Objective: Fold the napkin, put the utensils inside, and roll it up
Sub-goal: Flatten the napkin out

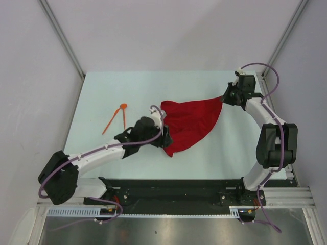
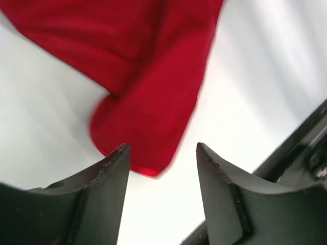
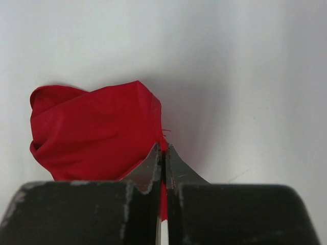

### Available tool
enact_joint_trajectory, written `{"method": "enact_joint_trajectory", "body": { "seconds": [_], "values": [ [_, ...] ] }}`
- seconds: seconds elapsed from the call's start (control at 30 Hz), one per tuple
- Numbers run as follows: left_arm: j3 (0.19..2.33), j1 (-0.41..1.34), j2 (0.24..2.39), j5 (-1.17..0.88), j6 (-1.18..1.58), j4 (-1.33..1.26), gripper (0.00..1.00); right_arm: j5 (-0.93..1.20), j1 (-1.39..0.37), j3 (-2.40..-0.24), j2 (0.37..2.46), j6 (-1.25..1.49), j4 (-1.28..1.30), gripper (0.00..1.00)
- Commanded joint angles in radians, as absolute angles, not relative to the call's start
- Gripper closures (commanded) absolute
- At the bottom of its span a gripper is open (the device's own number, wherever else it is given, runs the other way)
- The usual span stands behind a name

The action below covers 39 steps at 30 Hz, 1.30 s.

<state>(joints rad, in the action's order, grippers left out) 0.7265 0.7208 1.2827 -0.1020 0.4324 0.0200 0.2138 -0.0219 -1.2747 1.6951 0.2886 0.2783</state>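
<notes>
The napkin (image 1: pixel 191 122) lay rumpled near the middle of the pale tabletop (image 1: pixel 214 153), a plain red cloth drawn into a rough fan: narrow at its far right corner and widening toward the near left, where it ended in a rounded lobe. The right pincer (image 1: pixel 225 98) was clamped on that far right corner; in the right wrist view its two dark fingers met tip to tip with a thin red sliver of cloth caught between them, and the rest of the cloth bunched in folds just beyond. The left pincer (image 1: pixel 164 140) sat at the napkin's near left edge with its jaws apart. In the left wrist view the rounded red lobe lay on the tabletop just ahead of the gap between the fingers, and the blur there left it unclear whether either finger touched the cloth. The utensils (image 1: pixel 116 118), thin orange pieces, lay on the tabletop to the left of the napkin and well apart from it, two slim stems spreading into a narrow V from a small round end at the far side, outside the cloth and untouched by either arm.
</notes>
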Motion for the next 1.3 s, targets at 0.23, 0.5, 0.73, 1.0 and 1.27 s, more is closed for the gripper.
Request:
{"method": "enact_joint_trajectory", "body": {
  "seconds": [0.23,0.5,0.73,1.0,1.27],
  "values": [
    [0.638,0.923,1.345,0.095,0.566,0.130,0.54,0.255,-0.025,-1.230,1.664,0.328,0.196,1.00],
    [0.640,0.923,1.439,0.019,0.592,0.005,0.40,0.278,-0.023,-1.230,1.654,0.330,0.184,1.00],
    [0.664,0.922,1.529,-0.086,0.577,-0.063,0.39,0.265,-0.020,-1.229,1.654,0.322,0.190,1.00],
    [0.649,0.861,1.563,-0.069,0.626,-0.091,0.66,0.264,-0.018,-1.226,1.648,0.318,0.198,1.00],
    [0.647,0.824,1.404,-0.003,0.672,-0.132,1.00,0.261,-0.018,-1.252,1.544,0.299,0.258,1.00]
  ]
}}
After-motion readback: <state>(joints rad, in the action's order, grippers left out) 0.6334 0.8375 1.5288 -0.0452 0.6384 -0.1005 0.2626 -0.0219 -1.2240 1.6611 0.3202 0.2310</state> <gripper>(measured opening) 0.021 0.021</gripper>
